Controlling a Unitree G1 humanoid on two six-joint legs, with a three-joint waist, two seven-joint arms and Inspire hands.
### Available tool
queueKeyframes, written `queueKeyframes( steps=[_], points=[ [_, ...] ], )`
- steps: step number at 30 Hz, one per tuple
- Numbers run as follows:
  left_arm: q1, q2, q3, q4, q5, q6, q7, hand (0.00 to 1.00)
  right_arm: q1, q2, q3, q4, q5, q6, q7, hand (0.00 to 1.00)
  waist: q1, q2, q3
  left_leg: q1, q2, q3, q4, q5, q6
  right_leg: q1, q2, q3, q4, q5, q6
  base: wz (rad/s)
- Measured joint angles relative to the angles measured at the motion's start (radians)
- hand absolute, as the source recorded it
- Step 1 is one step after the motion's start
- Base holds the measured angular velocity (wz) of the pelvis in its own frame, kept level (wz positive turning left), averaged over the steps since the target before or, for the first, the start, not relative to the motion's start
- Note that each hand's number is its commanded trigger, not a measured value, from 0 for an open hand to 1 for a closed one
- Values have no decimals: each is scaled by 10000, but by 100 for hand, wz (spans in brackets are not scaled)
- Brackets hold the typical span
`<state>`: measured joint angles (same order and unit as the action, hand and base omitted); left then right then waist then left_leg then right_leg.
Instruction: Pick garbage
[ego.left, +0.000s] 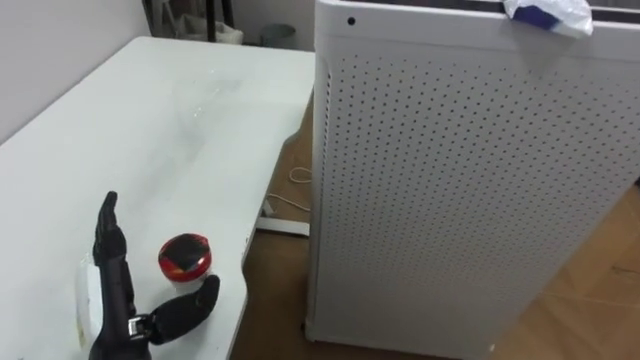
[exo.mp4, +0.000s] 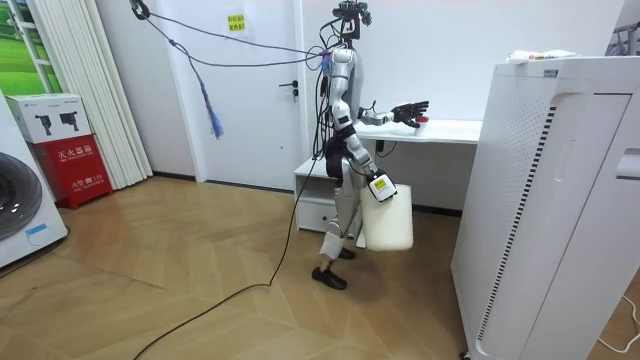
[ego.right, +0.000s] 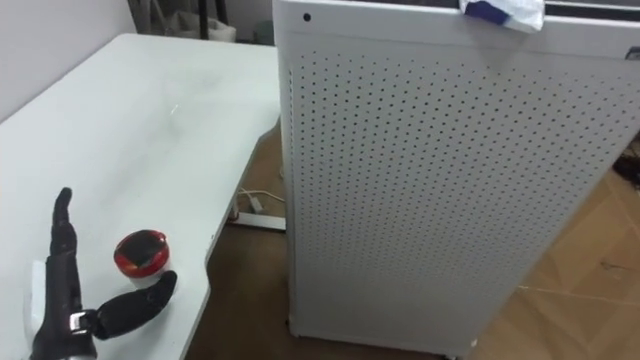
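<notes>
Head views: a white table (ego.left: 150, 130) fills the left. A tall white perforated cabinet (ego.left: 470, 180) stands on the wooden floor just right of it.

The left hand (ego.left: 112, 290) lies over the near edge of the table. Its fingers (ego.left: 108, 235) are straight and point to the far side, and the thumb (ego.left: 190, 308) is spread out to the right. The hand is open and holds nothing.

A white tub with a red, dark-topped lid stands on the table in the gap between fingers and thumb. It is just beside both, and contact cannot be judged.

A crumpled white-and-blue wrapper (ego.left: 548, 14) lies on top of the cabinet at its near edge, well apart from the hand. A pale cable (ego.left: 298, 178) lies on the floor between the table and the cabinet.

Room view: the robot stands upright at the table's left end, facing the room view's right, with its left arm stretched out over the tabletop. The right hand (exo.mp4: 378, 187) hangs low at its side with a white bin (exo.mp4: 388, 218) directly below it. Whether its fingers are closed on the bin cannot be told. The cabinet is in the foreground at the room view's right, with the wrapper on top.
</notes>
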<state>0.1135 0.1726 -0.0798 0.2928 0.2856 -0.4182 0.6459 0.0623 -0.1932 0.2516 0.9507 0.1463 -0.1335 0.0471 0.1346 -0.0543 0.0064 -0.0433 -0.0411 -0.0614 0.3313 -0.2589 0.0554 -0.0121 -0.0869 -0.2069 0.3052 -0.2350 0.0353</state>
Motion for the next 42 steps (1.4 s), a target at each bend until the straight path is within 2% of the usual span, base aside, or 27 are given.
queueKeyframes(
  steps=[5,8,11,22,26,30,35,42],
  points=[
    [56,1,-28,38,-167,10,-86,0,48,6,2,0,0,-1,224,100,-18,18,12,42,-14,-82,-20,1,-1,68,-7,-84,-18,1,1,4],
    [120,1,-37,573,-338,79,-115,0,98,6,4,150,-3,6,403,100,-191,89,78,197,-30,-194,-63,0,-2,325,2,-203,-165,44,13,10],
    [149,0,-52,898,-772,277,-229,0,113,5,4,152,-19,32,453,100,-200,110,114,189,-25,-173,-167,-1,-4,303,9,-184,-161,46,13,0],
    [84,-7,-419,1298,-2588,379,-267,0,163,8,29,144,-177,43,329,100,-277,123,97,378,-22,-47,-193,6,-3,416,-5,-116,-176,45,13,-2],
    [51,1,-396,1456,-3023,384,-238,0,166,10,23,25,-432,45,302,100,-436,133,61,531,-2,57,-359,11,-10,478,3,-29,-137,46,14,-9],
    [-72,6,-370,1722,-3142,381,-151,0,179,23,23,-34,-431,61,317,100,-504,150,9,556,29,159,-397,35,-25,484,23,30,-123,58,-1,-4],
    [-85,6,-345,1781,-3143,389,-80,0,180,46,23,-122,-539,261,393,100,-525,163,2,563,50,187,-399,42,-36,483,45,62,-122,64,-10,-1],
    [-123,3,-349,1772,-3165,411,118,0,184,69,24,-269,-647,261,333,100,-675,142,11,539,37,164,-370,42,-36,477,32,34,-105,63,-10,0]
  ],
)
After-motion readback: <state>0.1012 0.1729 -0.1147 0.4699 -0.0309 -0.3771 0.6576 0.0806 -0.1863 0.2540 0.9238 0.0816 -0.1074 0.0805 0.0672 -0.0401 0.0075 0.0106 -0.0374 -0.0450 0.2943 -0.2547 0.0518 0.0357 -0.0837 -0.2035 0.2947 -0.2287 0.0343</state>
